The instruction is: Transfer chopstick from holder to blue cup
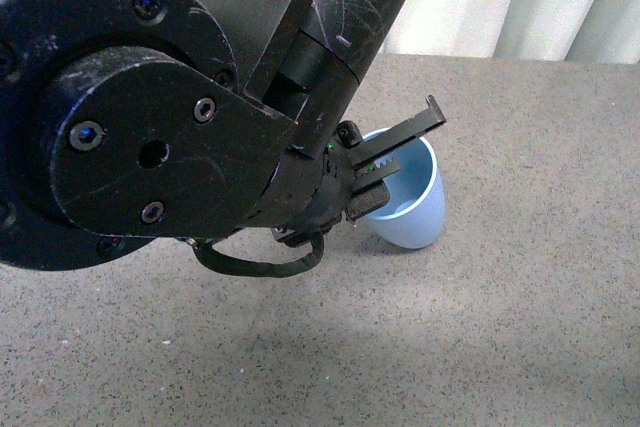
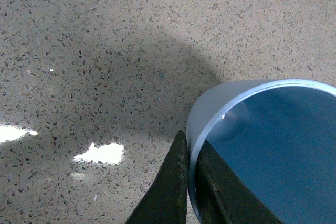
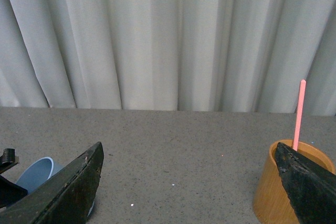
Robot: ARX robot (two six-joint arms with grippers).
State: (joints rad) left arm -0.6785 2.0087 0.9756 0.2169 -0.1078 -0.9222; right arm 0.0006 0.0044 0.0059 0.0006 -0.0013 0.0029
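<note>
The blue cup [image 1: 411, 203] stands tilted on the speckled table in the front view. My left gripper [image 1: 385, 159] is shut on its rim, one finger inside and one outside. The left wrist view shows the cup's wall [image 2: 220, 109] pinched between the two dark fingers [image 2: 170, 187]. My right gripper [image 3: 191, 182] is open wide and empty. In the right wrist view a pink chopstick [image 3: 299, 114] stands upright in a round wooden holder [image 3: 273, 192] beside one finger, and the blue cup [image 3: 34, 174] shows behind the other finger.
Grey curtains [image 3: 157, 35] hang behind the table's far edge. The left arm's large black housing [image 1: 150, 117] fills the left half of the front view. Bare speckled tabletop [image 1: 450, 347] lies in front of the cup.
</note>
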